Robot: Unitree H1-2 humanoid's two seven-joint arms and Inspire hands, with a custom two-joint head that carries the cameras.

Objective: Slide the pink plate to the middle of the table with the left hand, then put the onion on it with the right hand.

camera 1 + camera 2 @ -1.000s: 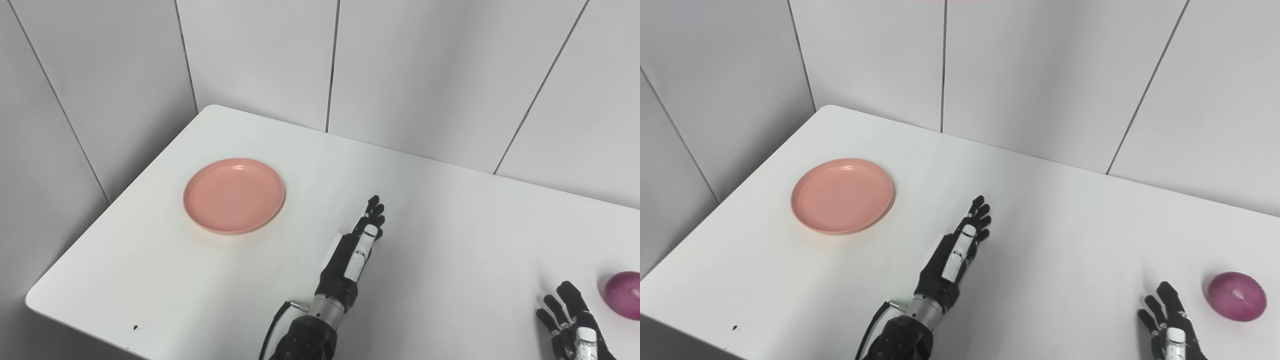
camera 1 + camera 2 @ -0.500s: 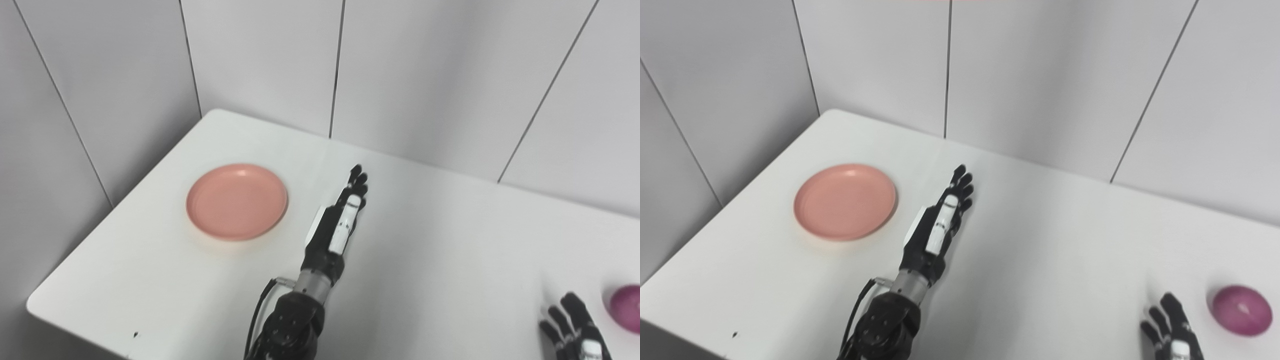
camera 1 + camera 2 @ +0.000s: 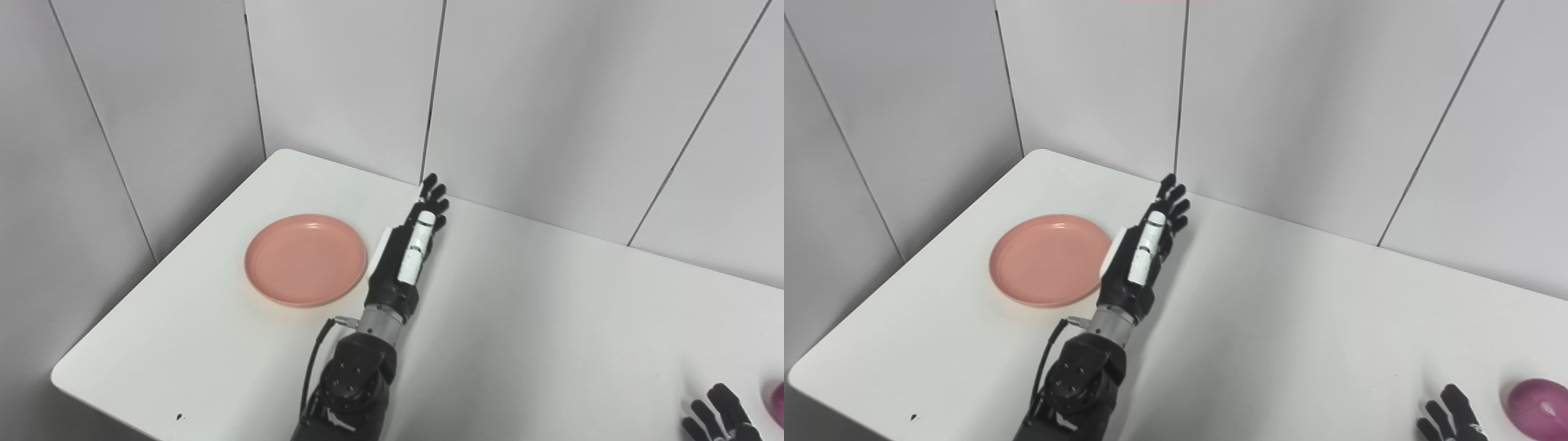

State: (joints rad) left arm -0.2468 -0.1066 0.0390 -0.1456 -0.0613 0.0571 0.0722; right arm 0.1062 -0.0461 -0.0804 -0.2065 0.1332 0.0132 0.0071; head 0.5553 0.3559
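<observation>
The pink plate (image 3: 305,260) lies flat on the white table (image 3: 551,318), near its far left corner. My left hand (image 3: 407,251) is raised just right of the plate's rim, fingers straight and apart, holding nothing. Its fingertips (image 3: 433,190) reach toward the back wall. The purple onion (image 3: 1538,408) rests at the table's right front; in the left eye view only a sliver (image 3: 778,398) of it shows at the frame edge. My right hand (image 3: 1451,416) sits low at the bottom edge, left of the onion and apart from it, fingers spread.
Grey panelled walls (image 3: 343,79) close off the table at the back and left. The table's front left corner (image 3: 67,376) is rounded, with a small dark speck (image 3: 178,417) near the front edge.
My left arm has extended forward and leftward, bringing the hand up beside the plate's right rim. The camera has shifted, so the whole scene sits lower and further right. The plate and onion have not moved.
</observation>
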